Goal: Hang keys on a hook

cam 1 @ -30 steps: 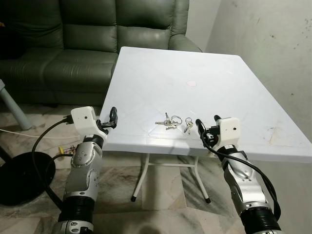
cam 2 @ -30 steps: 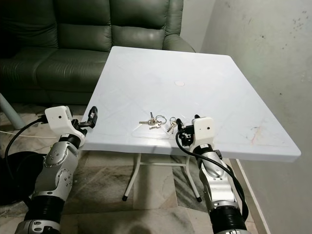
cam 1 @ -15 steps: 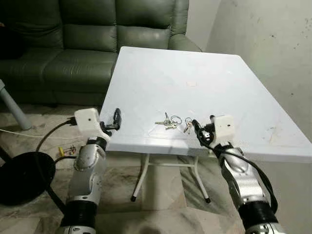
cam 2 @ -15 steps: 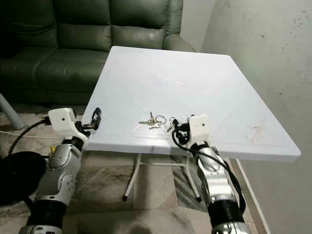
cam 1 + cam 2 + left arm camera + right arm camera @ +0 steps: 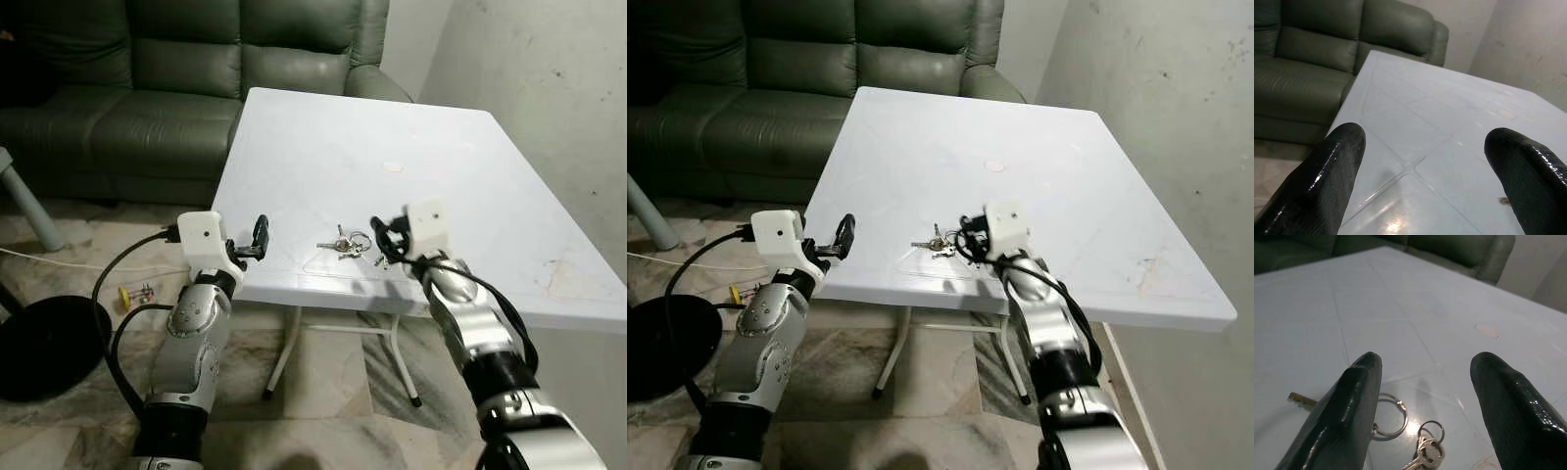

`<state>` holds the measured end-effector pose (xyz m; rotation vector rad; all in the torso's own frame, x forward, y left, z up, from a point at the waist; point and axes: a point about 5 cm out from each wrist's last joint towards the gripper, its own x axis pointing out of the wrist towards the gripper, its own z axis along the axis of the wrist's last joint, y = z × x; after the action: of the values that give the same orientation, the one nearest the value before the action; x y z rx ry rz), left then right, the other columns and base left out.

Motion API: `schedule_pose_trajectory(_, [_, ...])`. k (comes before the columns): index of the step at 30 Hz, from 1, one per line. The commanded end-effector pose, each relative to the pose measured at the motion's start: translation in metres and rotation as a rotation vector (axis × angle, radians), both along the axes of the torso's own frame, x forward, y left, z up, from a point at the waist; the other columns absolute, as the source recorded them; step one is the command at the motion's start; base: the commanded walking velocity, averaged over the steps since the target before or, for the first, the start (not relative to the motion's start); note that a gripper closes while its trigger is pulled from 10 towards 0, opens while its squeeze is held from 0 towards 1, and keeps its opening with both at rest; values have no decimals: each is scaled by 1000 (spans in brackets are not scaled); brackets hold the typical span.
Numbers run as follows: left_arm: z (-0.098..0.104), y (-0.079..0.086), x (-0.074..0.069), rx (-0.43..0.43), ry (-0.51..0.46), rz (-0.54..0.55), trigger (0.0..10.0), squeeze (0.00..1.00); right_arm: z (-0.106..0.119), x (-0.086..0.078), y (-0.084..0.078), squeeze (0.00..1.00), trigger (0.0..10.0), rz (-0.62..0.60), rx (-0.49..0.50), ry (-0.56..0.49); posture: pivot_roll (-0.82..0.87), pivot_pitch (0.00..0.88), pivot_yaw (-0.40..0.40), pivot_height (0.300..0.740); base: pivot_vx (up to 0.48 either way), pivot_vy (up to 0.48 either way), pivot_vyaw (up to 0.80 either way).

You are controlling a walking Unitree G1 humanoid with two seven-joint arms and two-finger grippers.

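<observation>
Keys lying on table, near front edge. Right end effector hovering just above keys, fingers spread wide, holding nothing. Left end effector waiting open by table's left edge. Reaching step; next: lower, pinch ring.

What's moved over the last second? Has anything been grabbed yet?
The right end effector has advanced over the white table and now sits open above the keys. The left end effector edged up to the table's near edge, open. Nothing has been grabbed; the keys lie where they were.
</observation>
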<state>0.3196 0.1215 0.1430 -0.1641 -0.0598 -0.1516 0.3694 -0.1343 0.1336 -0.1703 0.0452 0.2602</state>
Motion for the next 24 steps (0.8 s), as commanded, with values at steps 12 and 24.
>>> schedule_pose_trajectory(12, [5, -29, -30, 41, 2, -139, 10000, 0, 3, 16, -4, 0, 10000, -44, -13, 55, 128, 128, -125, 740, 0, 0, 0])
schedule_pose_trajectory(24, [6, -35, -44, 35, 27, -171, 10000, 0, 2, 22, -8, 1000, 10000, -91, 23, 113, 138, 166, -130, 740, 0, 0, 0])
